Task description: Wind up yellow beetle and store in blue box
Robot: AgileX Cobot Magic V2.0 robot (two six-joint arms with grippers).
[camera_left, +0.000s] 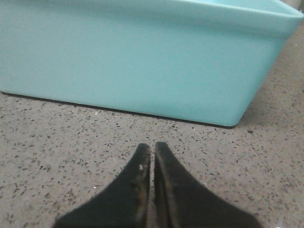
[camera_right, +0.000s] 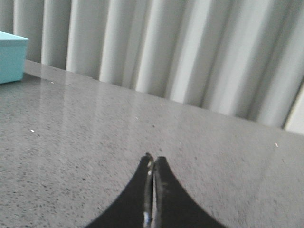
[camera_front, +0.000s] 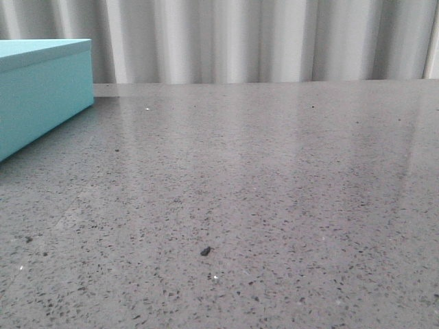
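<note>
A: What sits on your left?
B: The blue box [camera_front: 42, 92] stands at the far left of the speckled grey counter [camera_front: 260, 205]. Your left gripper [camera_left: 152, 148] faces its side, jaws clenched, empty.
A: And right?
B: Your right gripper [camera_right: 152, 159], jaws clenched too, faces a pleated curtain [camera_right: 190, 52].

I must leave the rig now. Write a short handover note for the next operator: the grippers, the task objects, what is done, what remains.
Left gripper: shut, empty, low over the table, facing the long side of the blue box.
Right gripper: shut, empty, over bare table, facing the curtain.
Blue box: on the table at the front view's left edge, open.
Yellow beetle: not visible in any view; I cannot say where it is.
Done: nothing can be confirmed.
Left: find the beetle, wind it up, store it in the box.
</note>
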